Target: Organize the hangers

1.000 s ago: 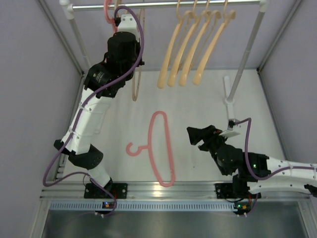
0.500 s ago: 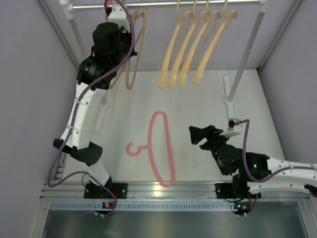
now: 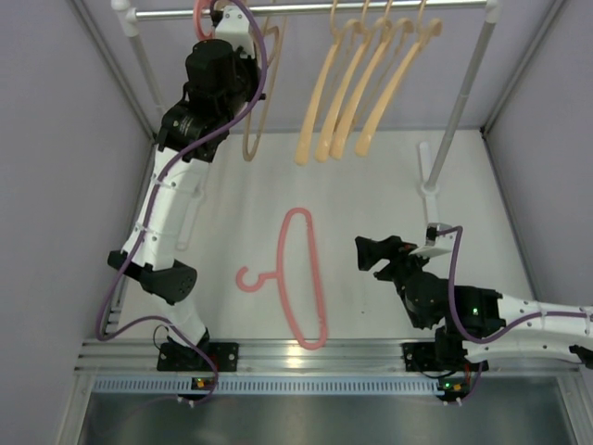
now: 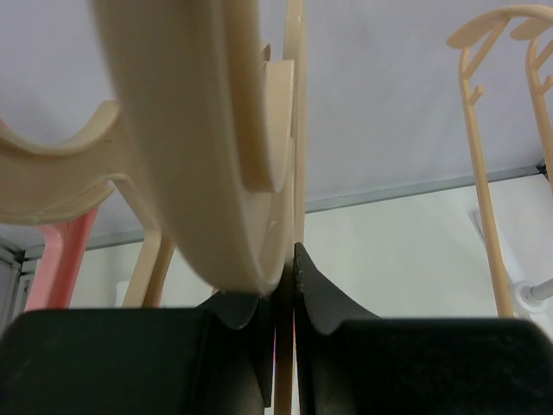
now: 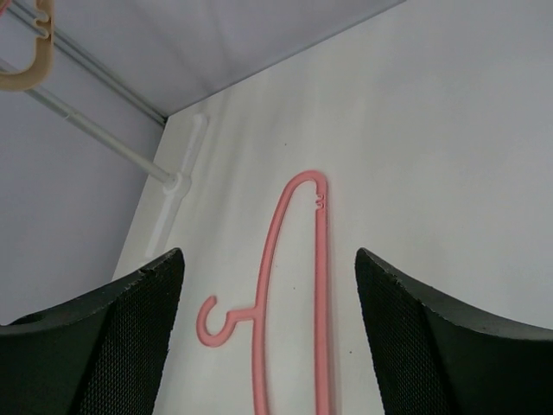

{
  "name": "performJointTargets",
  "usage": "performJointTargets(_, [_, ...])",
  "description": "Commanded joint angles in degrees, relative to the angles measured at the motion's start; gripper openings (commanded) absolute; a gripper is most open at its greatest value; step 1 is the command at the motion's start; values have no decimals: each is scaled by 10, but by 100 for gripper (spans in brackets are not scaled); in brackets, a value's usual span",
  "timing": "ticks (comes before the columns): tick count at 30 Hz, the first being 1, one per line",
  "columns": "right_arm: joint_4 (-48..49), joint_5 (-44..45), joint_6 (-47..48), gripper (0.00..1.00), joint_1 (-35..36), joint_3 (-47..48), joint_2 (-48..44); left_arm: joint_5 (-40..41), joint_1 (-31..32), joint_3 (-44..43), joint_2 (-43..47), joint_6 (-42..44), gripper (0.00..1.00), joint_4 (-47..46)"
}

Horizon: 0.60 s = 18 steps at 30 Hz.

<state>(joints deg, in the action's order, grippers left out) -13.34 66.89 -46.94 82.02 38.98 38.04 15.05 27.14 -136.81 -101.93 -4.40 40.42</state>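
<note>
Pink hanger (image 5: 321, 303) lying flat on white table (image 3: 389, 185), hook toward left side.

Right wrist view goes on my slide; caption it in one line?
Open right claw hovers above a pink hanger lying flat on the white table.

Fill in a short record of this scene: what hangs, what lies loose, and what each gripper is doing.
On rail: five peach hangers; hung pink hanger near its left end
On table: loose pink hanger, lying flat, untouched
Left gripper: shut on beige hanger, raised by the rail; whether its hook is on cannot be told
Right gripper: open, low, facing the loose pink hanger
Not yet done: loose pink hanger not hung
</note>
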Motion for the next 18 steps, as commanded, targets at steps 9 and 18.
performJointTargets(9, [-2,14,6,77,8,1,5,24,-3,-37,-25,26,0,-70])
performJointTargets(18, [-2,10,5,77,9,3,17,31,-13,-44,-37,25,0,-94])
